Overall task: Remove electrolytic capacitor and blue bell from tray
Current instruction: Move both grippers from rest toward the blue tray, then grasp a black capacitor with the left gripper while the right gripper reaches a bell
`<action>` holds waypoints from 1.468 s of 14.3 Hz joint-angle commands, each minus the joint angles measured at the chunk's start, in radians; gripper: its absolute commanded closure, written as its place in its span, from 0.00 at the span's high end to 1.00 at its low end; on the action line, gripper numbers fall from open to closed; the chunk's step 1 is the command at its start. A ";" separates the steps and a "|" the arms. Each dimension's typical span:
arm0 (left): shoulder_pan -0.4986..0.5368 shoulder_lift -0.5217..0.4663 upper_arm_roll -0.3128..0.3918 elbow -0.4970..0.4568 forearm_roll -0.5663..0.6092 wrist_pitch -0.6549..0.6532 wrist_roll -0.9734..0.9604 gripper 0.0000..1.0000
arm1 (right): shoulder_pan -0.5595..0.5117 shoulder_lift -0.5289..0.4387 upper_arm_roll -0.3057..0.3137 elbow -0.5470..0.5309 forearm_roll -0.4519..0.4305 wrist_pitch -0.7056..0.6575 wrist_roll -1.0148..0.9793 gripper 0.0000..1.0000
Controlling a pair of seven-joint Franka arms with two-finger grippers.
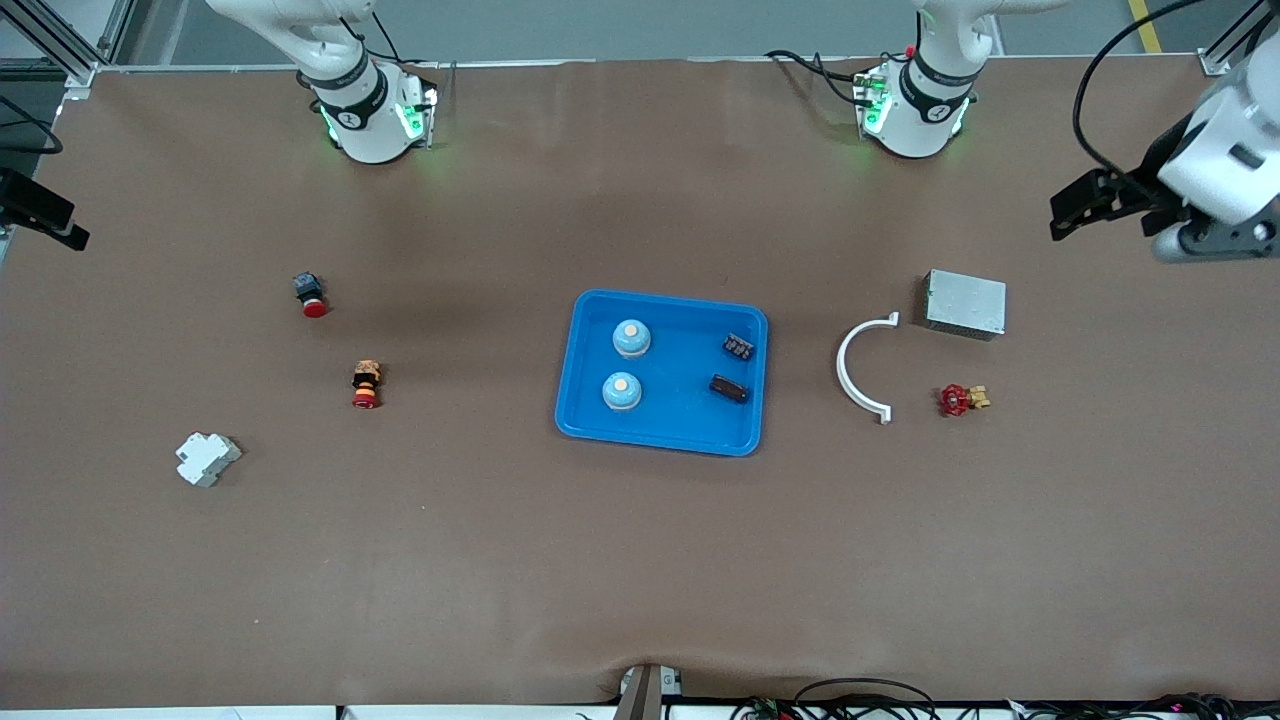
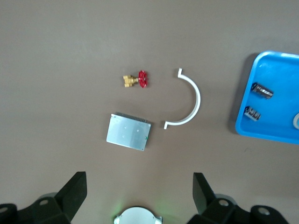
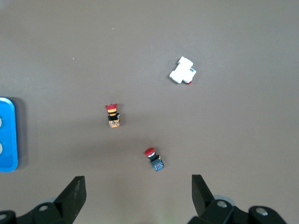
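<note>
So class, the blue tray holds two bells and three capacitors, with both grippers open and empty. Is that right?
One slip: the tray holds two capacitors, not three, as the front view shows. The two bells and the open, empty left gripper and right gripper are correct.

Brown table cover [image 1: 640, 560], aluminium frame posts at corners, grey floor.

Toward the left arm's end of the table, a white curved clip [image 1: 862, 366] is seen lying flat, with a grey metal box [image 1: 965, 303] and a red-handled brass valve [image 1: 961, 399] beside it. Toward the right arm's end, two red push buttons [image 1: 310, 293] [image 1: 366, 384] and a white breaker [image 1: 207, 458] are spread well apart.
</note>
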 commanded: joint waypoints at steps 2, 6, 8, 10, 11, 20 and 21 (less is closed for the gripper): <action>-0.042 0.044 -0.009 -0.073 -0.017 0.037 -0.073 1.00 | 0.034 -0.022 0.025 -0.029 0.012 -0.038 0.080 1.00; -0.053 0.044 -0.050 -0.234 -0.019 0.234 -0.100 1.00 | 0.140 -0.021 0.025 -0.087 0.042 -0.021 0.250 1.00; -0.062 0.052 -0.064 -0.323 -0.034 0.346 -0.207 1.00 | 0.176 -0.021 0.025 -0.160 0.090 0.047 0.324 1.00; -0.070 0.078 -0.108 -0.374 -0.040 0.436 -0.312 1.00 | 0.239 -0.024 0.026 -0.264 0.112 0.165 0.417 1.00; -0.073 0.096 -0.133 -0.397 -0.040 0.486 -0.384 1.00 | 0.287 -0.022 0.026 -0.291 0.111 0.211 0.474 1.00; -0.211 0.306 -0.210 -0.492 -0.024 0.874 -1.044 0.90 | 0.646 0.079 0.029 -0.383 0.109 0.479 0.965 1.00; -0.240 0.334 -0.208 -0.492 -0.024 0.899 -1.127 0.88 | 0.681 0.102 0.029 -0.383 0.109 0.509 1.008 1.00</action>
